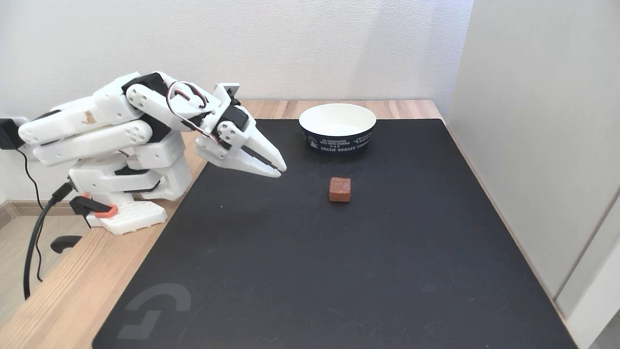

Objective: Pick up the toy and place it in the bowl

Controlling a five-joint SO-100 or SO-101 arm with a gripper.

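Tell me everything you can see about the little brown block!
The toy is a small reddish-brown block, roughly cube-shaped, with rounded edges and a dull, matte surface that looks a bit grainy. It sits flat and upright on the black mat, touching nothing else. The bowl stands behind it, farther from the camera, and is much bigger. The white pincer hangs to its left in the fixed view, tips nearly together, well apart from the block.

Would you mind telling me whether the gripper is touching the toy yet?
Apart. In the fixed view, bare black mat shows between the gripper fingertips and the toy.
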